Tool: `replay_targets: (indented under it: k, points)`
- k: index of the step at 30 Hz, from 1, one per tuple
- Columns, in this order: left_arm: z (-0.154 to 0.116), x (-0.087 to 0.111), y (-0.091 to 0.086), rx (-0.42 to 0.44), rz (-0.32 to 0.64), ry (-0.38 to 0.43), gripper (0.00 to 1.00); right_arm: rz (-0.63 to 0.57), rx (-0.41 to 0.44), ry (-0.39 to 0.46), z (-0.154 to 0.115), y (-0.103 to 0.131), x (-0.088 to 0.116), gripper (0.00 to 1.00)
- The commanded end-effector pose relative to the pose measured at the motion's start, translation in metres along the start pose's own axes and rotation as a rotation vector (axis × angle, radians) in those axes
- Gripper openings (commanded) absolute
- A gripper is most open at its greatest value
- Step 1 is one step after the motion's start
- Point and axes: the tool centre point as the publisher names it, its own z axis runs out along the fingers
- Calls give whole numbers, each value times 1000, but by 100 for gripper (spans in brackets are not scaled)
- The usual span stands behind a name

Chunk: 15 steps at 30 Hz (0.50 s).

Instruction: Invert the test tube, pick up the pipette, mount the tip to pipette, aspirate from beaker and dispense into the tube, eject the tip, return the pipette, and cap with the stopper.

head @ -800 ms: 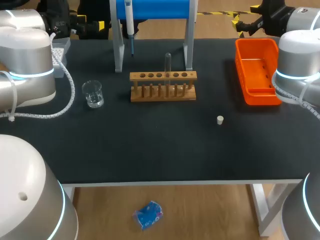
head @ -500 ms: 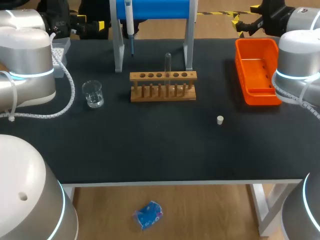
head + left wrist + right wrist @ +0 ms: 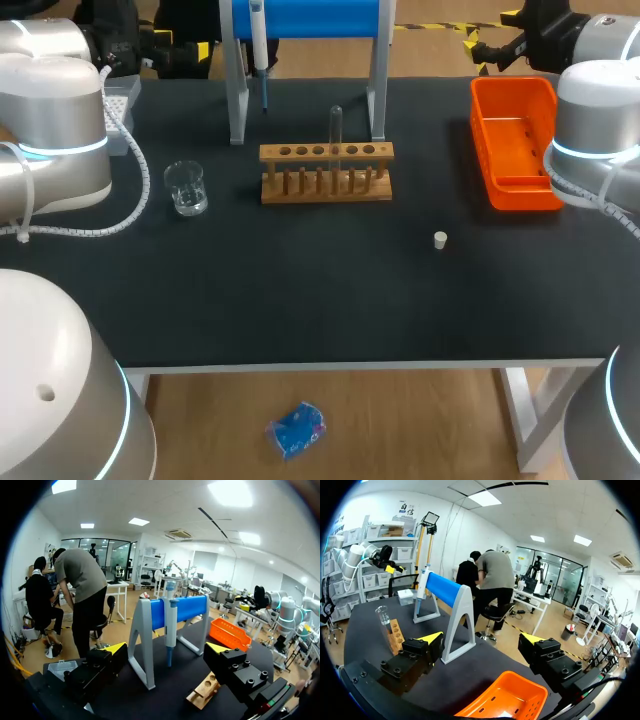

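Left end effector (image 3: 167,650) open; pipette (image 3: 170,622) ahead, apart, on stand (image 3: 189,608).

No text, label or number could be read on the desk (image 3: 300,300) or on the things upon it.

Level: bright and even in all 3 views.
Source: overhead; ceiling panels (image 3: 235,492) burn white in both wrist views.
Table (image 3: 300,290): matte black, soaks up the light.
Shadows: soft, barely showing on the dark top.
Glare: small highlights on the beaker (image 3: 186,188); a soft sheen on the left arm (image 3: 60,120) shell.
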Motion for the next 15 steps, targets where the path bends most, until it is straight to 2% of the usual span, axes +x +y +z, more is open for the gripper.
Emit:
replay_targets:
  k: [1,7,9,15]
  points:
    - [0,0,0,0,-1,0,100,0,-2,2,0,-1,-1,100]
    - [-1,2,-1,5,7,15,100,0,-2,2,0,-1,-1,100]
    - [-4,8,-4,-19,44,28,100,0,-2,2,0,-1,-1,100]
    - [-19,31,-4,-4,117,109,100,0,-2,2,0,-1,-1,100]
